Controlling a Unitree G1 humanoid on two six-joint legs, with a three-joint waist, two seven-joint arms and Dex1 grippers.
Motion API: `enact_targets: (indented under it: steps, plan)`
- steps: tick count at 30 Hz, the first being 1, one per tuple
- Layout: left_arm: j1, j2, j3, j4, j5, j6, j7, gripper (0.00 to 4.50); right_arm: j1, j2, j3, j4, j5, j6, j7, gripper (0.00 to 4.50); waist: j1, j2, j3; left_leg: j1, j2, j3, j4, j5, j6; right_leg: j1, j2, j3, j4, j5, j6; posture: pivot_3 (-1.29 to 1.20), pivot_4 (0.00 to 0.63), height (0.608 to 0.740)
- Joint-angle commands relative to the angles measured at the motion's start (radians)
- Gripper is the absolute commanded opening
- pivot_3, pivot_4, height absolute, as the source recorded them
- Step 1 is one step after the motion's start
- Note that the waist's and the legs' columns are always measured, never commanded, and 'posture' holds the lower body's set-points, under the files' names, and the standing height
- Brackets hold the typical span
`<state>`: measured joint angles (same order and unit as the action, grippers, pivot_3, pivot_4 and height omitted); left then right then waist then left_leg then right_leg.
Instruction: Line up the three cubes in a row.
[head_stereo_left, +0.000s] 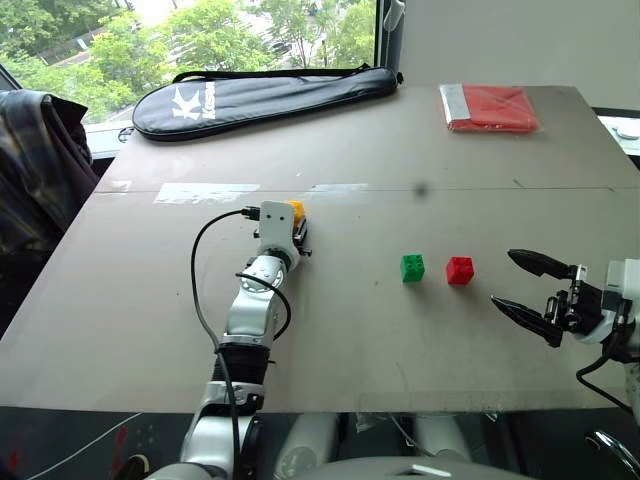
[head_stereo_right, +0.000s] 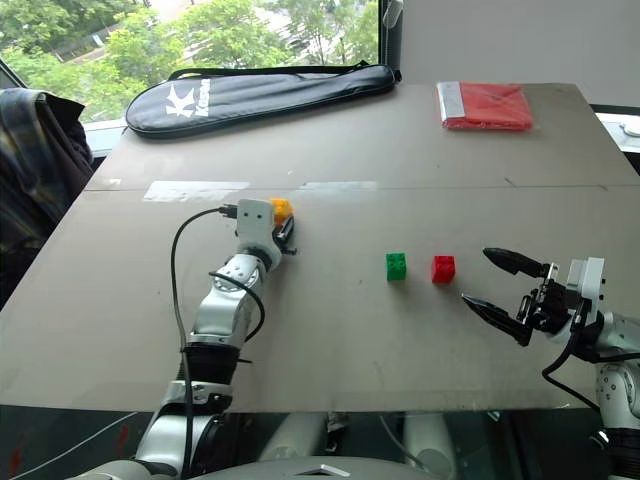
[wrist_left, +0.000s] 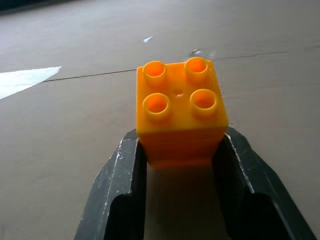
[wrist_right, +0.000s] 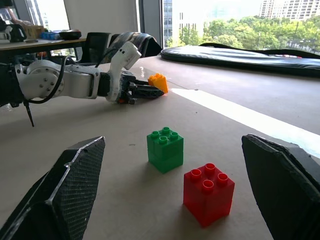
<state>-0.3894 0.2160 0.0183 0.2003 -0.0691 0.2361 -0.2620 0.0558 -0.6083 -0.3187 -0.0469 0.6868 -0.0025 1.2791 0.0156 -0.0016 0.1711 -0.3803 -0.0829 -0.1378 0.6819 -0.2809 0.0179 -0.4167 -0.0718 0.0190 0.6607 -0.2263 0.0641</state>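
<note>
From the head camera, a wide grey-brown desk (head_stereo_left: 330, 330) carries three small studded plastic cubes. The left end effector (head_stereo_left: 297, 228) lies low over the desk with its two black fingers closed on the yellow studded plastic cube (head_stereo_left: 296, 209), left of the desk's middle. The green studded plastic cube (head_stereo_left: 412, 267) and the red studded plastic cube (head_stereo_left: 459, 270) stand just beside each other, apart, to the right of centre and well apart from the yellow one. The right end effector (head_stereo_left: 530, 292) hangs near the desk's right edge, fingers spread wide with nothing between them, near the red cube. At the far edge lie a long black fabric racket bag (head_stereo_left: 265, 97) and a flat red packet (head_stereo_left: 488, 107).

In the left wrist view, the yellow cube (wrist_left: 180, 110) sits studs up, clamped between the two dark fingers (wrist_left: 122, 195).

In the right wrist view, the green cube (wrist_right: 165, 149) and the red cube (wrist_right: 208, 193) stand on the desk between the spread fingers (wrist_right: 65, 195), untouched, and beyond them the left end effector (wrist_right: 150, 90) grips the yellow cube (wrist_right: 158, 82).
</note>
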Motion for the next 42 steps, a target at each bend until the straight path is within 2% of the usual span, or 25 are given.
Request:
enact_targets:
  steps: [1, 3, 6, 9, 15, 20, 27, 35, 37, 39, 41, 42]
  plan:
    - [0.013, 0.118, -0.067, -0.021, -0.088, -0.111, -0.37, 1.25, 0.011, 0.002, -0.007, -0.027, 0.006, -0.006, 0.007, 4.5, 0.0, 0.0, 0.0, 0.0, 0.0, 0.0, 0.0, 0.0, 0.0, 0.0, 0.0, 0.0, 0.0, 0.0, 0.0, 0.0, 0.15, 0.712]
    - [-0.009, 0.193, -0.12, 0.018, -0.134, -0.169, -0.629, 1.25, 0.01, 0.005, -0.003, -0.024, 0.003, -0.008, 0.009, 4.5, -0.001, 0.0, 0.0, 0.0, 0.0, 0.0, 0.0, 0.0, 0.0, 0.0, 0.0, 0.0, 0.0, 0.0, 0.0, 0.0, 0.15, 0.712]
    - [-0.06, 0.242, -0.178, 0.099, -0.148, -0.244, -0.839, 1.25, 0.008, 0.007, -0.001, -0.024, 0.001, -0.008, 0.009, 4.5, -0.002, 0.002, 0.0, 0.0, 0.0, 0.0, 0.0, -0.001, 0.001, 0.0, 0.001, 0.0, 0.0, 0.0, -0.001, 0.0, 0.15, 0.712]
    - [-0.144, 0.25, -0.232, 0.224, -0.144, -0.316, -1.035, 1.25, 0.014, 0.007, -0.003, -0.025, 0.0, -0.011, 0.012, 4.5, 0.0, 0.001, 0.0, 0.0, 0.0, -0.001, 0.0, -0.001, 0.003, 0.0, 0.0, -0.001, 0.0, 0.0, -0.001, 0.0, 0.15, 0.712]
    - [-0.294, 0.183, -0.281, 0.449, -0.067, -0.455, -1.099, 1.25, 0.043, 0.013, -0.015, -0.041, 0.0, -0.022, 0.006, 4.5, -0.004, 0.001, 0.0, 0.0, 0.0, -0.001, -0.001, -0.002, 0.005, 0.0, 0.001, 0.0, -0.001, 0.0, 0.0, 0.0, 0.15, 0.712]
    - [-0.354, 0.136, -0.289, 0.563, -0.034, -0.518, -1.122, 1.25, 0.07, 0.018, -0.027, -0.054, 0.0, -0.033, -0.004, 4.5, -0.006, 0.0, 0.001, -0.001, 0.0, 0.0, -0.001, -0.002, 0.005, -0.001, 0.002, -0.001, -0.001, 0.0, 0.0, 0.0, 0.15, 0.712]
    - [-0.404, 0.115, -0.285, 0.65, 0.0, -0.569, -1.094, 1.25, 0.082, 0.017, -0.032, -0.05, 0.002, -0.045, -0.001, 4.5, -0.004, 0.0, 0.001, 0.0, 0.0, -0.001, 0.0, -0.002, 0.006, 0.0, 0.002, -0.001, 0.0, 0.0, 0.0, 0.0, 0.15, 0.712]
    - [-0.399, 0.108, -0.284, 0.654, 0.012, -0.572, -1.084, 1.25, 0.073, 0.011, -0.027, -0.037, -0.004, -0.046, 0.005, 4.5, -0.003, 0.0, 0.001, 0.0, 0.0, -0.001, 0.0, -0.002, 0.006, 0.001, 0.003, -0.001, 0.0, 0.0, 0.0, 0.0, 0.15, 0.712]
    - [-0.395, 0.107, -0.284, 0.65, 0.01, -0.566, -1.086, 2.26, 0.07, 0.009, -0.027, -0.034, -0.003, -0.046, 0.009, 4.5, -0.003, 0.0, 0.001, 0.0, 0.0, -0.001, 0.0, -0.002, 0.006, 0.001, 0.003, -0.001, 0.0, 0.0, 0.0, 0.0, 0.15, 0.712]
    - [-0.39, 0.109, -0.282, 0.644, 0.004, -0.55, -1.097, 2.98, 0.067, 0.007, -0.027, -0.031, -0.004, -0.045, 0.012, 4.5, -0.004, 0.0, 0.001, 0.0, 0.0, -0.001, 0.0, -0.002, 0.006, 0.001, 0.003, -0.001, 0.0, 0.0, 0.0, 0.0, 0.15, 0.712]
    - [-0.389, 0.112, -0.28, 0.645, 0.01, -0.556, -1.087, 4.11, 0.063, 0.006, -0.026, -0.028, -0.006, -0.044, 0.014, 4.5, -0.004, 0.0, 0.001, 0.0, 0.0, -0.001, 0.0, -0.002, 0.006, 0.001, 0.003, -0.001, 0.0, 0.0, 0.0, 0.0, 0.15, 0.712]
    - [-0.39, 0.113, -0.279, 0.649, 0.019, -0.566, -1.071, 4.46, 0.061, 0.006, -0.025, -0.027, -0.007, -0.044, 0.015, 4.5, -0.005, 0.0, 0.001, 0.0, 0.0, -0.001, 0.0, -0.002, 0.006, 0.0, 0.003, -0.001, 0.0, 0.0, 0.0, 0.0, 0.15, 0.712]
